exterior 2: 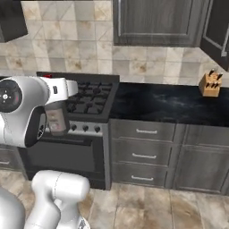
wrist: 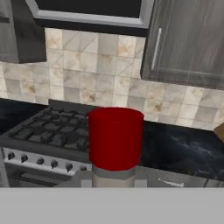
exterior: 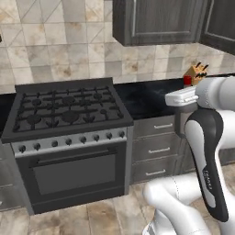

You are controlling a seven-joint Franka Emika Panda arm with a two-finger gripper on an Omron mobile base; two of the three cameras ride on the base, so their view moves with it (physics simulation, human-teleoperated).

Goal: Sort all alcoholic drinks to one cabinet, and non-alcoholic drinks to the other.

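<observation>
Bottle: clear-grey bottle (exterior 2: 57, 118) with red cap (wrist: 115, 139), held upright in the air, up off the stove (exterior: 69, 110) and on the robot's side of its front; in the hand view, cap close up, with the stove behind it and to its left.
Pincer: gripper (exterior: 182, 106) closed to the bottle's width, clamped on the bottle just under the cap; body of the bottle hanging below the hand, cap poking up above it.
Fingers: tips showing on either side of the bottle; contact itself not to be seen.
Label: pale patch on the bottle's body in the right base view, with blurred marks; unreadable.
Writing: small white lettering on the arm's dark forearm (exterior: 209, 176), too small to read.
Counter: black counter (exterior 2: 165, 103) touching the stove's right side, grey drawers (exterior 2: 143, 152) beneath.
Knife block: wooden knife block (exterior 2: 211, 83) on that counter, well apart from the stove, against the tiled wall.
Cabinets: dark wall cabinet (exterior: 156, 20) above the counter to the stove's right, door shut, top cut off by the frame.
Cut off: bottle's base in the hand view; lower body partly masked by the arm in the left base view.
</observation>
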